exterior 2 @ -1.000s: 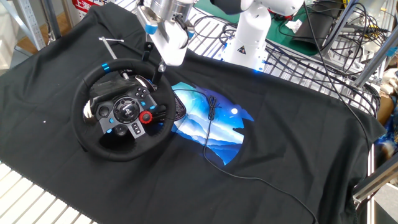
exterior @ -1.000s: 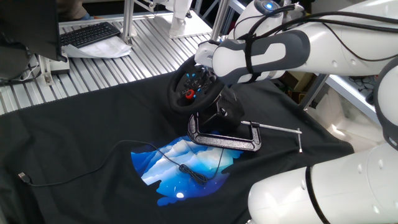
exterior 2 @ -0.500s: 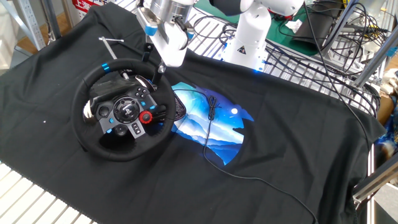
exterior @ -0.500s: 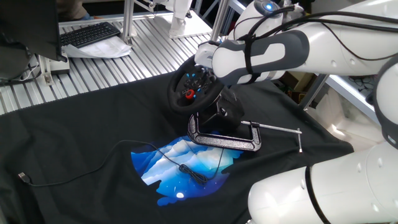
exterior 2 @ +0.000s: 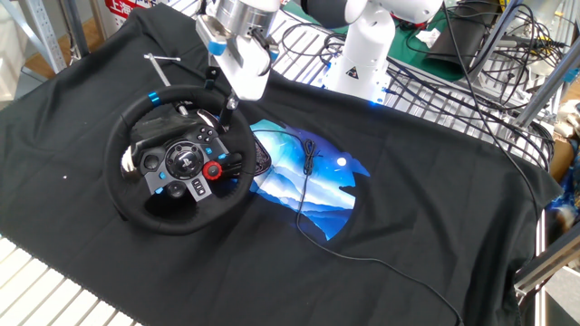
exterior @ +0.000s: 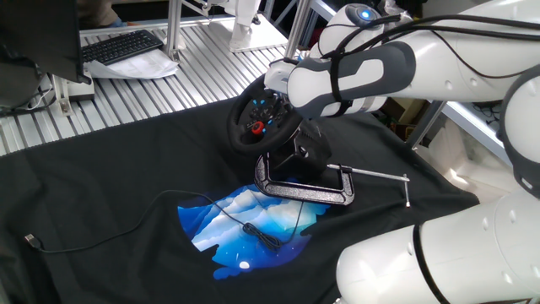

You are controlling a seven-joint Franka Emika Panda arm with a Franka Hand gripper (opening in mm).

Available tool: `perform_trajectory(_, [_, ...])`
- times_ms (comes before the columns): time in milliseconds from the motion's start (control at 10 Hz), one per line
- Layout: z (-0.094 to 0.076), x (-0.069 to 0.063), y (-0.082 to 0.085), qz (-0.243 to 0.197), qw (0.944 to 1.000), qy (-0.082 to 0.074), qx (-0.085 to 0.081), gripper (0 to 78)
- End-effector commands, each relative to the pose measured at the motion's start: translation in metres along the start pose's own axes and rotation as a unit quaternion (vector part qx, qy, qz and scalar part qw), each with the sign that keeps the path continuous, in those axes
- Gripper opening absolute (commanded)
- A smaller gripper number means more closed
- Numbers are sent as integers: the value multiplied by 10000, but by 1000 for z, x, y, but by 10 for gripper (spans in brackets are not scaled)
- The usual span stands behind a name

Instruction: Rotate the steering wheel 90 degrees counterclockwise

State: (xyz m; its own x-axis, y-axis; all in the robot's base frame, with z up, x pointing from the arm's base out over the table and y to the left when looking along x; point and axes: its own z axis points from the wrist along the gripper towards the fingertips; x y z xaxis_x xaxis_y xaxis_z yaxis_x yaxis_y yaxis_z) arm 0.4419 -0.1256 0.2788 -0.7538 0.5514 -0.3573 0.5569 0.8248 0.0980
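Note:
The steering wheel (exterior 2: 136, 195) is a black round rim with a blue stripe at its upper left, and a hub with a red button and blue buttons. It stands tilted on its black base (exterior: 305, 156) on the dark cloth. My gripper (exterior 2: 225, 88) hangs at the rim's upper right. One black finger (exterior 2: 217, 72) is outside the rim and the other is inside it, set wide apart, so the gripper is open. In one fixed view the wheel (exterior: 239, 135) shows, but my white arm (exterior: 354, 72) hides the fingers.
A metal C-clamp (exterior: 302, 191) with a long screw rod (exterior: 380, 176) lies on the cloth by the base. A black cable (exterior 2: 313, 195) runs over the blue print (exterior 2: 304, 177) on the cloth. A keyboard (exterior: 122, 46) lies at the far edge.
My gripper has shifted slightly down in the other fixed view. The wheel's stripe and buttons sit where they were.

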Motion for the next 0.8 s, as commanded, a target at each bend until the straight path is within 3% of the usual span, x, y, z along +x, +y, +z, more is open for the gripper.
perform_trajectory(100, [2, 0, 0, 3, 10000, -18, -23, 775])
perform_trajectory(800, [6, 0, -2, -37, 9999, -88, -70, 775])
